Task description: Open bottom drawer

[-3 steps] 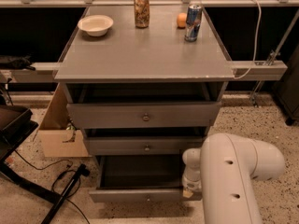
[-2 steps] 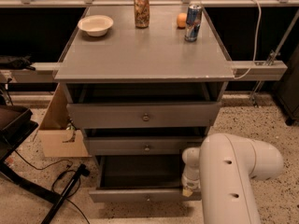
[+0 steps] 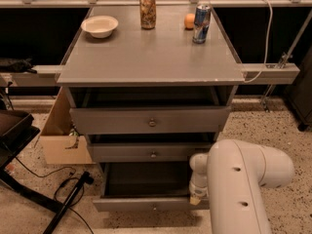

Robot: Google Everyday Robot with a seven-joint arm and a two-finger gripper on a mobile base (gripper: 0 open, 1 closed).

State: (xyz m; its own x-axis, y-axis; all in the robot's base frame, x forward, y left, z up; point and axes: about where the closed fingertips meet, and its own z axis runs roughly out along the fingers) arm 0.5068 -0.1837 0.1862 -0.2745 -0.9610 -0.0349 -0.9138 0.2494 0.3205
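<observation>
The bottom drawer [image 3: 146, 204] is the lowest of three grey drawers. It stands pulled out, with its dark interior [image 3: 146, 178] open to view and a small round knob [image 3: 155, 207] at the centre of its slim front. My white arm [image 3: 243, 184] fills the lower right. My gripper [image 3: 195, 198] points down at the right end of the drawer's front edge, in view beside the arm.
The top drawer [image 3: 151, 121] and middle drawer [image 3: 152, 153] each stand slightly out. On the cabinet top are a bowl [image 3: 99, 26], a tan can [image 3: 147, 11], a blue can [image 3: 201, 22] and an orange [image 3: 189, 21]. A cardboard box [image 3: 61, 140], a black stand and cables [image 3: 68, 204] lie at the left.
</observation>
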